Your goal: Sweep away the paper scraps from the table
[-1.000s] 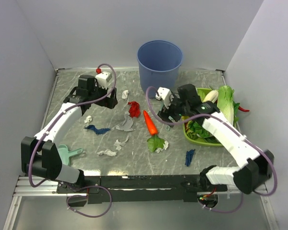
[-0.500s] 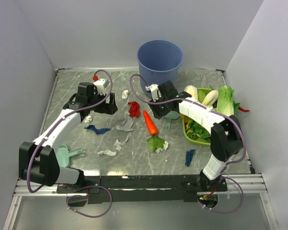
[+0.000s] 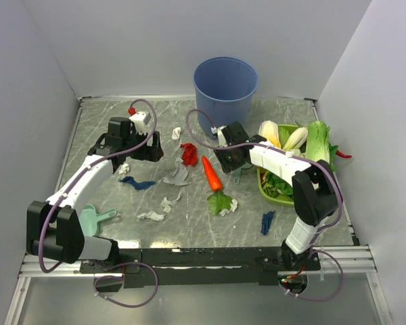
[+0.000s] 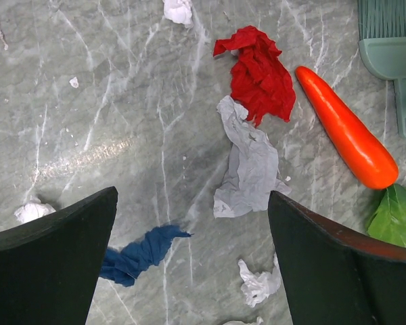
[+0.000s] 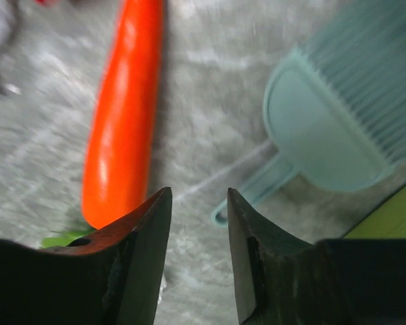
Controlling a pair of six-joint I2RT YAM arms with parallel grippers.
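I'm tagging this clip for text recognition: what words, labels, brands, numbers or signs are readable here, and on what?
None: no text, label, brand, number or sign is readable in any view.
The blue bucket, carrot, teal brush, paper scraps and table all show plain surfaces.

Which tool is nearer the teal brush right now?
Right. The right tool hovers right at the teal brush's handle; the left tool sits beyond the carrot and red paper scrap.

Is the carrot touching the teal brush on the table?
Apart. The left wrist view shows a strip of bare table between the carrot and the brush. The right wrist view shows the same gap.
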